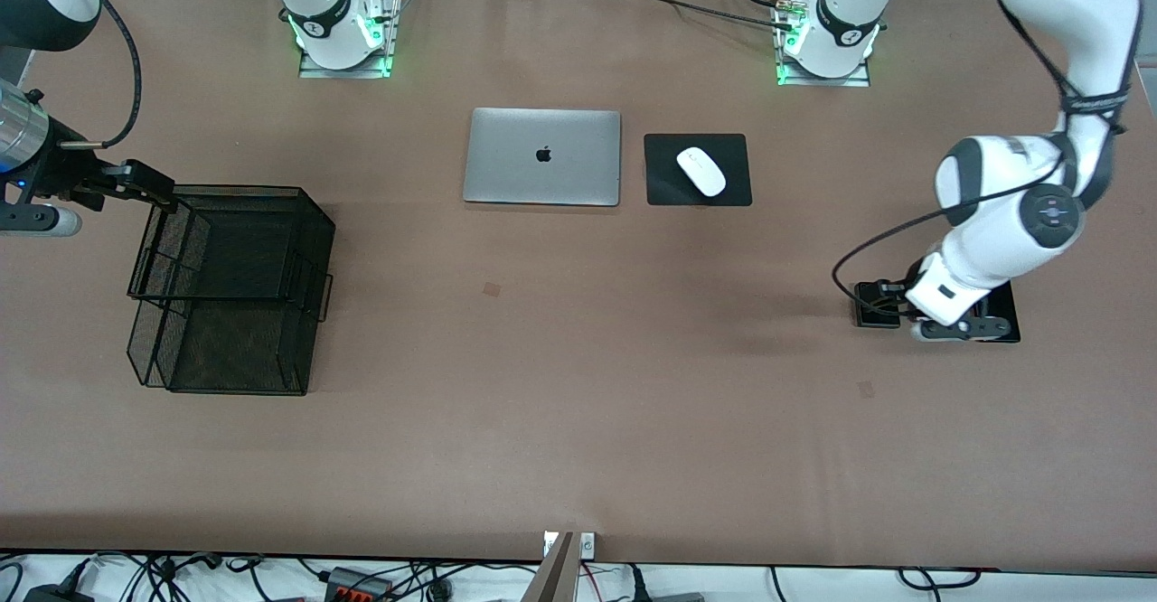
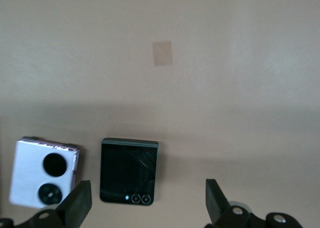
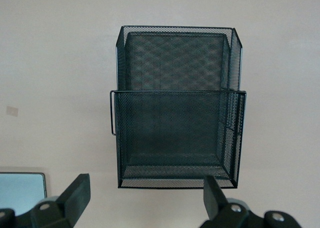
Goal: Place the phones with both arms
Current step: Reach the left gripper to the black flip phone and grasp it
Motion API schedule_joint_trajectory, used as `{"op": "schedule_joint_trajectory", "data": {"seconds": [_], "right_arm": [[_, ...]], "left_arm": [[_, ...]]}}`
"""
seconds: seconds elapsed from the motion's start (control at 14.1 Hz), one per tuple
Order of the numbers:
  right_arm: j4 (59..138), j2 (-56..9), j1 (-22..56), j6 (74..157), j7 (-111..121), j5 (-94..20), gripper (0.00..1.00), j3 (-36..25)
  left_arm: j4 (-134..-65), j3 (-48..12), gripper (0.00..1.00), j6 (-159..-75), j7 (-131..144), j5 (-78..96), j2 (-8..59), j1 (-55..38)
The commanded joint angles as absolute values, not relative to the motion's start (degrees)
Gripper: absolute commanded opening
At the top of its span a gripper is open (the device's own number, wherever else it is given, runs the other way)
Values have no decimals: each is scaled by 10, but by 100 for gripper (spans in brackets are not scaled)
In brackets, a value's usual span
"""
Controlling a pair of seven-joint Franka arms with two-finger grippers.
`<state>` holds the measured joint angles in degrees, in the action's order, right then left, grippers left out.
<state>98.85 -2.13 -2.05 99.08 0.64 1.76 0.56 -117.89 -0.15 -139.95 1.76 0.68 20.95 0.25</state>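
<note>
In the left wrist view a small squarish black phone (image 2: 129,170) and a lilac-white phone (image 2: 44,173) with two black circles lie flat side by side on the brown table. My left gripper (image 2: 147,204) is open and empty above them, closest to the black phone. In the front view the left gripper (image 1: 945,322) hangs low at the left arm's end of the table. The black phone (image 1: 875,305) and a long black slab (image 1: 1005,315) show partly under it; the lilac phone is hidden there. My right gripper (image 1: 149,184) (image 3: 145,203) is open and empty, over the rim of a mesh basket.
A black wire-mesh basket (image 1: 226,286) (image 3: 175,133) with two compartments stands at the right arm's end. A silver laptop (image 1: 542,156) (image 3: 22,190) and a white mouse (image 1: 700,171) on a black pad (image 1: 664,188) lie near the arm bases.
</note>
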Motion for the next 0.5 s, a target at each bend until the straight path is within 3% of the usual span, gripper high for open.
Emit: {"op": "schedule_joint_trajectory", "data": {"seconds": [0.0,0.43], "right_arm": [[981,-26,-21,984,18,8,100,8],[986,-27,-20,980,11,8,100,10]], "left_arm": [[-1188,-11,100,-1439,-44,16,232,42],[-1196,-29,100,-1505,-67,16,281,63]]}}
